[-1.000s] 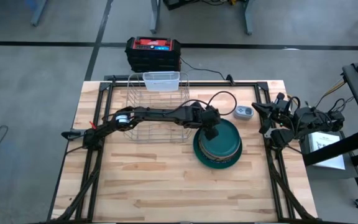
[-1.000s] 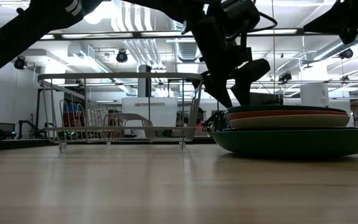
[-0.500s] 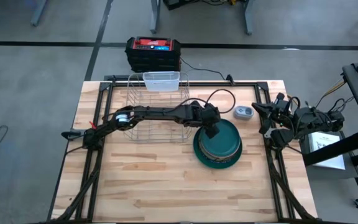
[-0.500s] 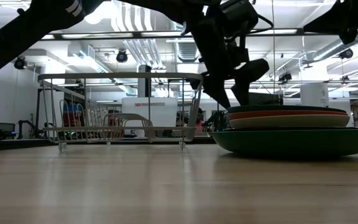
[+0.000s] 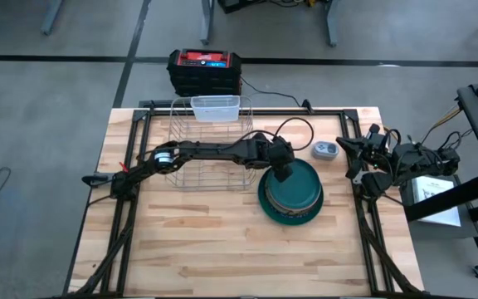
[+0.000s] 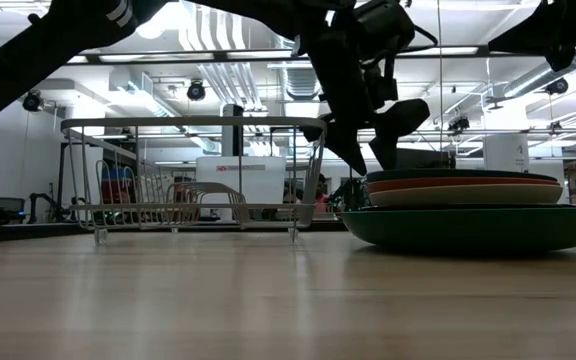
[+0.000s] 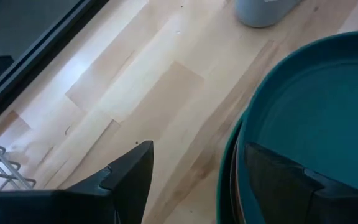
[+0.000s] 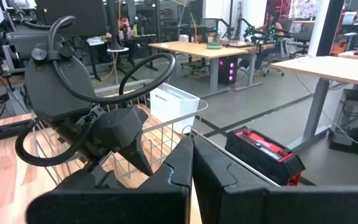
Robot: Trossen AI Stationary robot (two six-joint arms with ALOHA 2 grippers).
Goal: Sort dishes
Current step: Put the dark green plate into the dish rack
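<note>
**Left gripper open over rim of dish stack, right arm parked**

Table (image 5: pixel 189 241): light wood, dark frame rails along both sides.

Left arm comes in from the table's left edge and stretches across the front of the silver wire rack (image 5: pixel 210 145). The rack sits at the back-centre of the table, with a white plastic bin (image 5: pixel 215 107) hooked on its far side. Behind the table, on the floor: a red-and-black box (image 5: pixel 205 71).

Left gripper (image 6: pixel 366 140) is at the left-rear rim of the dish stack (image 5: pixel 290 193), fingers spread apart and pointing down. In the left wrist view one finger is over bare wood outside the stack and the other is over the top plate, so the rim runs between them. Low view shows the fingertips just above or at the top rim; can't tell if they touch. Nothing held.

Dish stack sits right of centre on the table, just right of the rack. From the bottom up: large dark green plate (image 6: pixel 473 227), white plate (image 6: pixel 468 196), orange plate (image 6: pixel 463 184), dark teal plate (image 7: pixel 319 112) on top.

Small grey oblong device (image 5: pixel 325 150) is on the table behind the stack, near its right-rear side, not touching.

Right gripper (image 5: pixel 353 158) is parked at the table's right edge, well clear of the stack, fingers pressed together, empty.
</note>
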